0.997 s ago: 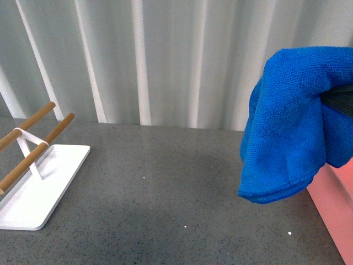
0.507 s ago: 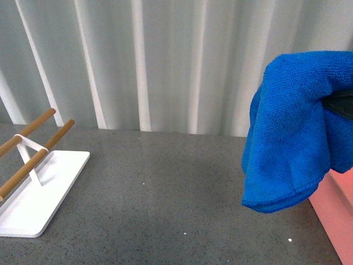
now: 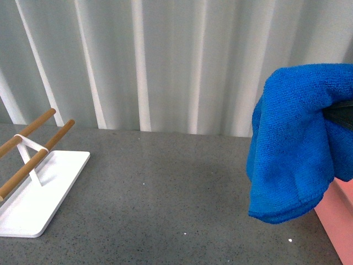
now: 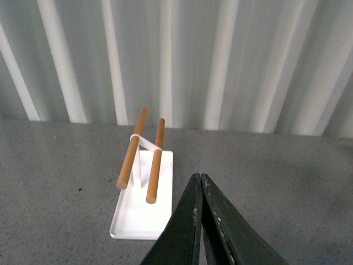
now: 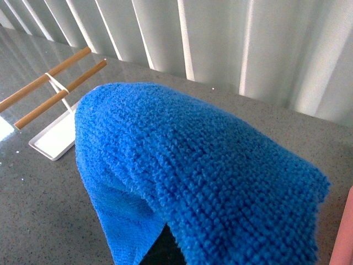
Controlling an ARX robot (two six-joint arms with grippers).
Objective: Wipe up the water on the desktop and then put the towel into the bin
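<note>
Jaws of the right gripper (image 3: pixel 344 112) clamp the towel (image 3: pixel 292 149), which hangs above the desktop (image 3: pixel 165 204) at the right, beside the bin (image 3: pixel 339 221). The left gripper (image 4: pixel 199 178) is closed on nothing.

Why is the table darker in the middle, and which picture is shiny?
Front view: a soft shadow lies on the table beside the hanging towel. Right wrist view: bright glare on the table next to the white tray. Left wrist view: even light, no glare.
</note>
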